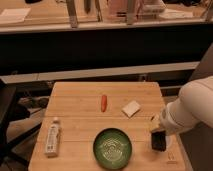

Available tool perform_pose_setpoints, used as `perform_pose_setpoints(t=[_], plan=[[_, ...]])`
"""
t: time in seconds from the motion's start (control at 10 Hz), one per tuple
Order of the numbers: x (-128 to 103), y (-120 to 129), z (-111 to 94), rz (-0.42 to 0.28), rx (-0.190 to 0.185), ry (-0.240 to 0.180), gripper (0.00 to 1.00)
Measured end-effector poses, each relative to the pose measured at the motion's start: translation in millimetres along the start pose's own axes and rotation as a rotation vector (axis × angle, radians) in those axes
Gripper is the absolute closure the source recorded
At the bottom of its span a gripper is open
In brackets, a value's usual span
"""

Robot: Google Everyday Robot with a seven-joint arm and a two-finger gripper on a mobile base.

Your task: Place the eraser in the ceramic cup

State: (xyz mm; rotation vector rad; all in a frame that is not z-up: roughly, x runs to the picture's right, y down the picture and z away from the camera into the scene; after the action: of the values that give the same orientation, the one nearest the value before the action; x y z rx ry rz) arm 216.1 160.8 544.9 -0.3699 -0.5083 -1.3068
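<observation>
— Where's the eraser?

— At the right edge of the wooden table, toward the near corner. It's a small blackish rectangular block, standing more or less on end, its long side running up and down. It sits right under the end of the robot's white arm.

— And the ceramic cup?

— Only a pale curved rim peeks out around the lower part of the eraser. The block appears to be over or in the cup's mouth; how deep it goes, I cannot tell.

— The gripper?

— At the top of the eraser, well above the table's right edge, just right of the green bowl. The white arm covers most of it, so whether it grips the block or stands apart from it, I cannot tell.

— Count things for me.

— One eraser, one cup. One green patterned bowl near the front edge, around the middle. One pale whitish flat square block, lying between the bowl and the table's far right side, well apart from the eraser. One small red-orange elongated item, maybe a carrot or pepper, near the table's centre, just left of the pale block. One white bottle-like object lying on its side at the left, pointing away from the front edge.

— Anything touching?

— Only the eraser and cup. The rest lie separate.
</observation>
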Motion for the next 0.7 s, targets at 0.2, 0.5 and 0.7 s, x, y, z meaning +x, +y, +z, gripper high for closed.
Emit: perform_pose_setpoints(t=[0.2,0.5,0.7], plan=[[1.5,2.4,9.3,-0.037,0.016,0.004,1.00],[7.0,11.4,23.3,-0.111,0.047,0.017,1.00],[13.4,22.6,29.1,-0.132,0.062,0.018,1.00]])
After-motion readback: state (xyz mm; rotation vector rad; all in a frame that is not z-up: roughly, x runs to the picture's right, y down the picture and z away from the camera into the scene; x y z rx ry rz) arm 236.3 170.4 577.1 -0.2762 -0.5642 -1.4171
